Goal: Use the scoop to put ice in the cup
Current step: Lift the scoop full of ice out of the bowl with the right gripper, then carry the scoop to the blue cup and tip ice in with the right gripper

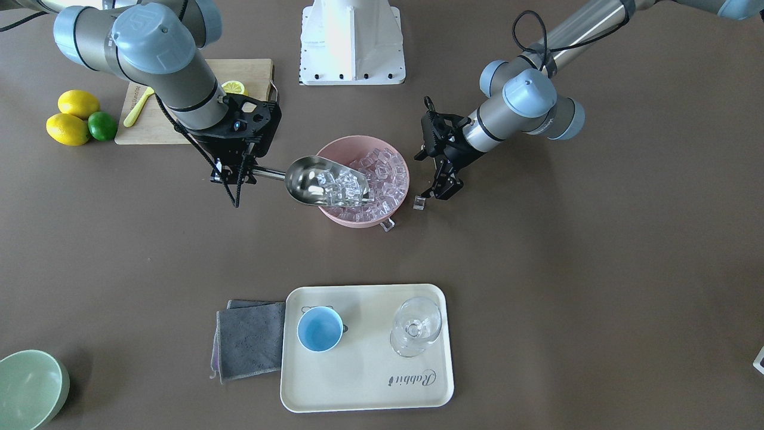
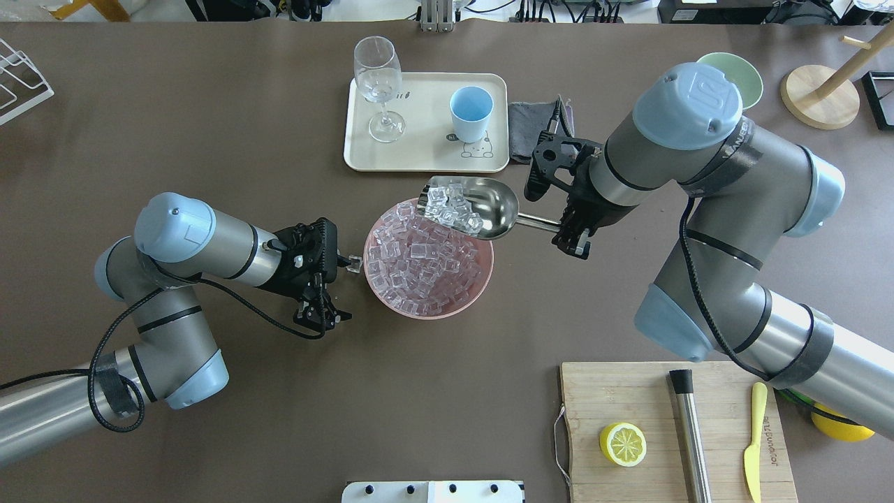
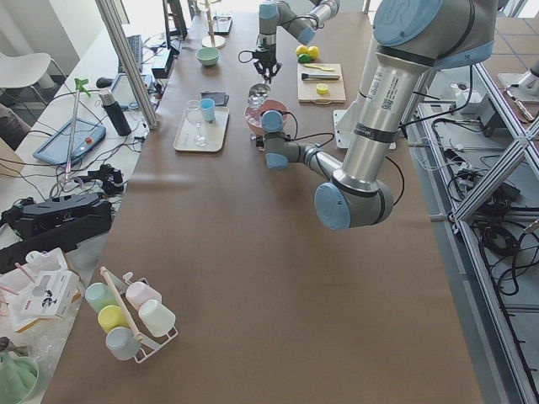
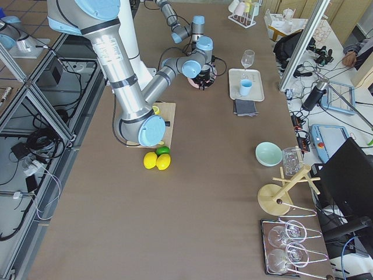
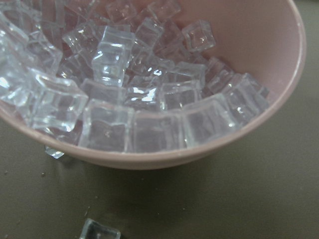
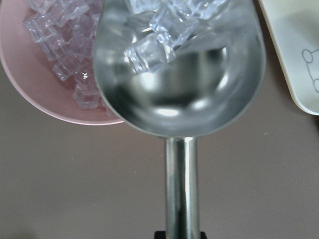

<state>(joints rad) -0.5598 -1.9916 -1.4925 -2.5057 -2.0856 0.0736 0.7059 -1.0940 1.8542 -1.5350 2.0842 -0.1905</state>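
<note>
My right gripper [image 2: 569,230] is shut on the short handle of the steel scoop [image 2: 489,206]. It holds the scoop level over the rim of the pink bowl [image 2: 391,297]. Several clear ice cubes [image 2: 450,202] lie in the scoop's trough, also in the right wrist view [image 6: 159,30]. The bowl is full of ice [image 2: 419,262]. The light-blue cup [image 2: 469,112] stands upright and empty on the cream tray [image 2: 426,157], beyond the bowl. My left gripper [image 2: 325,320] is open and empty, just left of the bowl. It also shows in the front view [image 1: 441,192].
A stemmed glass [image 2: 379,84] stands on the tray beside the cup. A grey cloth [image 2: 525,126] lies right of the tray. Loose ice cubes [image 1: 419,203] lie on the table by the bowl. A cutting board [image 2: 670,433] with a lemon half, a steel cylinder and a yellow knife is near the robot.
</note>
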